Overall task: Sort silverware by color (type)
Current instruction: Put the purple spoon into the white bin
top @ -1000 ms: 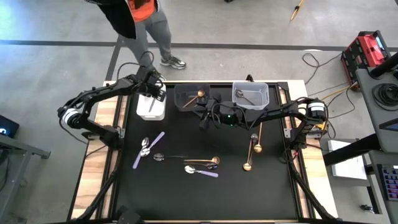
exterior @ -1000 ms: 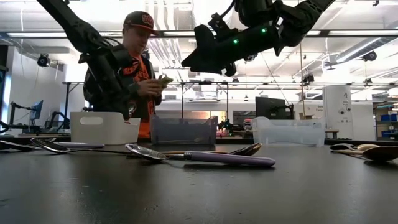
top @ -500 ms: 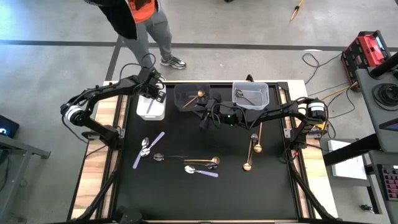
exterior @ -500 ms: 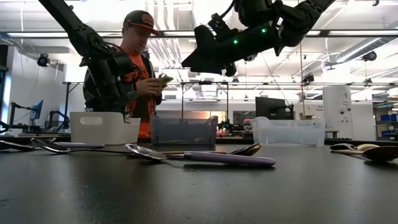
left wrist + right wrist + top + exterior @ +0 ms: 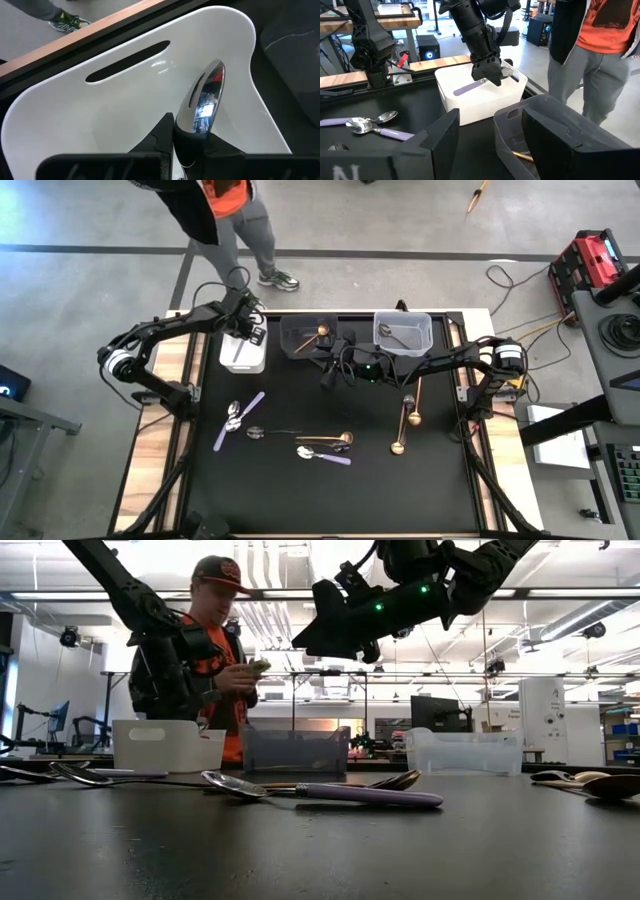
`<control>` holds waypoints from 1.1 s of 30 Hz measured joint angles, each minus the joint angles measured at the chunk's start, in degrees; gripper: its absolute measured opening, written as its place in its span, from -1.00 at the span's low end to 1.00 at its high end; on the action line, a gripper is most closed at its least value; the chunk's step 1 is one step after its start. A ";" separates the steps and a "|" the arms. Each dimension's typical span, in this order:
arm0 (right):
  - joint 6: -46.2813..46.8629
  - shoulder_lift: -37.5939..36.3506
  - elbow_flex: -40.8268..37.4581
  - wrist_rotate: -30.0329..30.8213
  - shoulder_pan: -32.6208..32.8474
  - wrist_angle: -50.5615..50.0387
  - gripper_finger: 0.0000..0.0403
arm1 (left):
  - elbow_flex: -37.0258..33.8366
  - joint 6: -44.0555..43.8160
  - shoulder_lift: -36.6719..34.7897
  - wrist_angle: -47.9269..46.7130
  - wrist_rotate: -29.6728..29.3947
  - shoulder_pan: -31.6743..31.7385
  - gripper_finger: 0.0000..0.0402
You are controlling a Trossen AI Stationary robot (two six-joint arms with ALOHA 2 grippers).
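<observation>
A spoon with a lilac handle [image 5: 467,89] and a shiny bowl [image 5: 205,97] hangs over the white bin [image 5: 243,355] at the table's far left. My left gripper [image 5: 247,330] is shut on it. My right gripper [image 5: 326,378] hovers open and level above the mat in front of the dark bin [image 5: 303,337], holding nothing. The dark bin holds a gold spoon [image 5: 320,334]; the clear bin [image 5: 404,330] holds a grey one [image 5: 396,334]. More silverware lies on the mat: lilac-handled and silver spoons [image 5: 238,418], a gold and a lilac one [image 5: 328,446], and gold ones [image 5: 408,420]. My left gripper pinches the spoon between its two fingers at the neck [image 5: 192,131], where the bowl meets the lilac handle. The fingers [image 5: 489,67] come from above, slanting down, and lie across the spoon. The spoon hangs nearly level over the bin's opening, bowl on one side, handle on the other.
A person [image 5: 215,210] stands just past the table's far edge behind the white bin, looking at something in the hands [image 5: 258,668]. Wooden side rails [image 5: 180,370] flank the black mat. The mat's nearest third [image 5: 320,500] lies bare.
My left gripper has tipped a little steeper over the white bin, keeping its hold on the spoon. My right arm has kept still.
</observation>
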 joint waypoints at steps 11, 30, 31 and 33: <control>-0.04 0.00 0.00 -0.01 0.00 -0.01 0.02 | 0.02 0.00 0.00 0.09 -0.41 -0.07 -0.97; 2.16 -0.26 0.00 -0.03 0.04 0.00 0.02 | 0.00 -0.01 -0.02 0.35 -3.34 -0.07 -0.95; 2.19 -0.26 0.00 -0.03 0.04 0.00 0.02 | 0.00 0.00 -0.02 0.35 -3.35 -0.07 -0.93; 2.19 -0.28 0.00 -0.03 0.04 0.00 0.02 | 0.00 0.00 -0.02 0.37 -3.34 -0.07 -0.88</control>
